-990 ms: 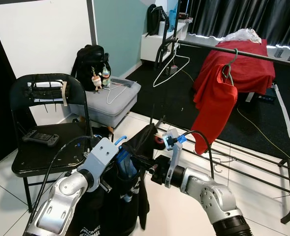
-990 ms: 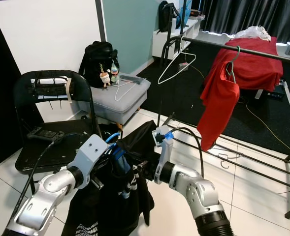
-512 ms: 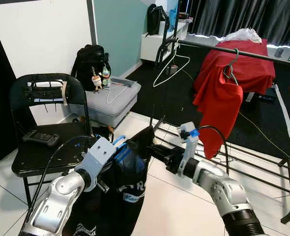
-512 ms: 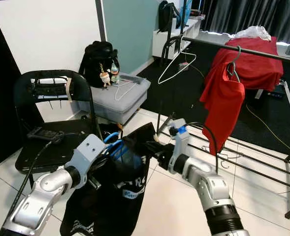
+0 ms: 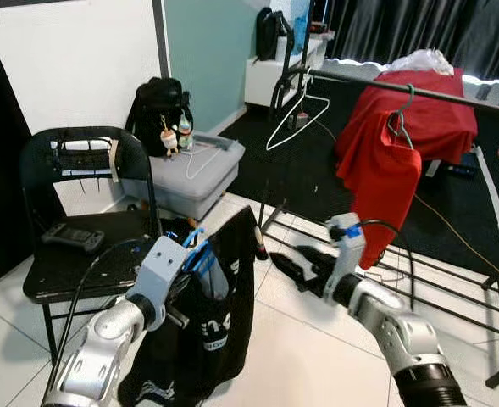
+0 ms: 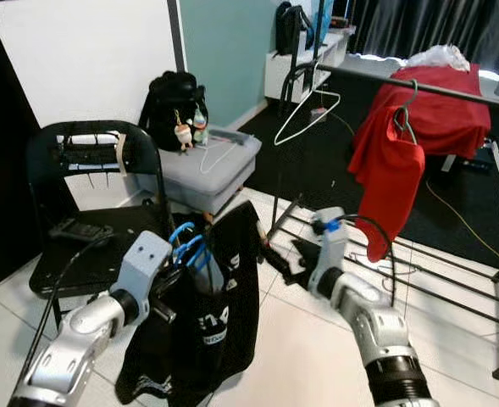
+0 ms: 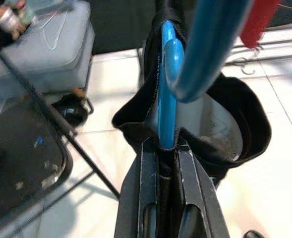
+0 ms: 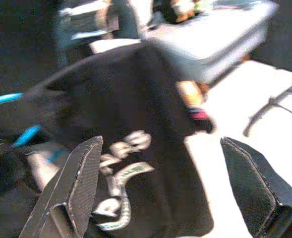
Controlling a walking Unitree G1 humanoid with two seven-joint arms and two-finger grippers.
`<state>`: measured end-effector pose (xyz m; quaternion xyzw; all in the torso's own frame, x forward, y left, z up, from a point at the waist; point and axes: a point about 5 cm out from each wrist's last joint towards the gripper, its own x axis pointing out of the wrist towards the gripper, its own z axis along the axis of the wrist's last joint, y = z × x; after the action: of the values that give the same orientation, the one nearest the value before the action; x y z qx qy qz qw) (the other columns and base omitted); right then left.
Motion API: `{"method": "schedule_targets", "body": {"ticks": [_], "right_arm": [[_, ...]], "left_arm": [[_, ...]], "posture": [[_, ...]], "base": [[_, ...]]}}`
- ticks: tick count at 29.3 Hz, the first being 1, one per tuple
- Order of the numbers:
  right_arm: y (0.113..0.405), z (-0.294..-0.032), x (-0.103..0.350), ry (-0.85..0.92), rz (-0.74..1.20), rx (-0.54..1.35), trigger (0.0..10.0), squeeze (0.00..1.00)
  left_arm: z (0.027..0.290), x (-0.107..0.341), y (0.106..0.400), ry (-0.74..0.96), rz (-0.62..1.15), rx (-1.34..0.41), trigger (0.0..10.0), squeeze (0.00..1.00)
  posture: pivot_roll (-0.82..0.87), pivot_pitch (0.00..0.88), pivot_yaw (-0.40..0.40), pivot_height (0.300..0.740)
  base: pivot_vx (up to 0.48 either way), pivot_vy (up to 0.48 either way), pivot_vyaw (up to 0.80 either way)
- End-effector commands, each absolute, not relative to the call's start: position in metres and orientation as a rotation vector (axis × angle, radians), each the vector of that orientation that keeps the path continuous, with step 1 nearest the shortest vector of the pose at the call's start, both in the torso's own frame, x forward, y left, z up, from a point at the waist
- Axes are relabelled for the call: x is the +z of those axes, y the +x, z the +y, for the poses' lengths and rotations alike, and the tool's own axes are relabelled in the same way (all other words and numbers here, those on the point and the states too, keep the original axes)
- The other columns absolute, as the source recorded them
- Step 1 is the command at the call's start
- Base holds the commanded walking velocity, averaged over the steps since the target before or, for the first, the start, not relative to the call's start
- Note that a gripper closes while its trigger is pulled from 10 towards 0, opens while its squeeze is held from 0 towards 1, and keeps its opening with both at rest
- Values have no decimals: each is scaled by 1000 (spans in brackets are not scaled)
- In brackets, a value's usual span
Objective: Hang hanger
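A blue hanger carries a black T-shirt with white print, which hangs down in front of me. My left gripper is shut on the hanger's neck and the shirt's collar. To the right of the shirt, my right gripper is open with nothing between its fingers; from its wrist camera the shirt is blurred just ahead. The black clothes rail runs across the upper right, with a red shirt on a grey hanger and a bare white hanger on it.
A black folding chair with a game controller stands at my left. Behind it are a grey padded box and a black backpack. The rack's low base bars cross the tiled floor at the right.
My right gripper has let go of the black shirt and drawn back to the right, open. The shirt, bunched between the arms before, now hangs down straight from the hanger.
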<state>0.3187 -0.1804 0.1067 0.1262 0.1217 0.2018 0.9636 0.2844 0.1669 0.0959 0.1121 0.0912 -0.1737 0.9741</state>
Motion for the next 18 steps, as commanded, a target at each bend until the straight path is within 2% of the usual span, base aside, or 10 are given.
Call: {"method": "schedule_targets", "body": {"ticks": [1,9,10,12,13,15,18], "right_arm": [[313,-202,94,287,251,251,10000,0],[281,-204,63,371,278,140,10000,0],[268,-203,58,423,264,91,10000,0],[268,-203,58,423,264,91,10000,0],[254,-201,54,470,255,65,10000,0],[235,-195,56,456,232,76,10000,0],[231,-193,56,478,214,89,10000,0]], "left_arm": [[177,81,280,169,219,-263,10000,0],[177,62,265,116,236,-203,10000,0],[180,60,256,43,230,-161,10000,0],[180,60,256,43,230,-161,10000,0],[180,58,245,-3,220,-140,10000,0],[176,55,228,-59,211,-137,10000,0],[173,54,225,-90,201,-146,10000,0]], "posture": [[-17,0,-30,740],[-10,0,-47,740],[-22,0,-48,740],[-22,0,-48,740],[-24,0,-53,740],[-30,0,-50,740],[-27,0,-50,740]], "base": [[0,0,0],[0,0,0],[0,0,0],[0,0,0],[0,0,0],[0,0,0],[0,0,0]]}}
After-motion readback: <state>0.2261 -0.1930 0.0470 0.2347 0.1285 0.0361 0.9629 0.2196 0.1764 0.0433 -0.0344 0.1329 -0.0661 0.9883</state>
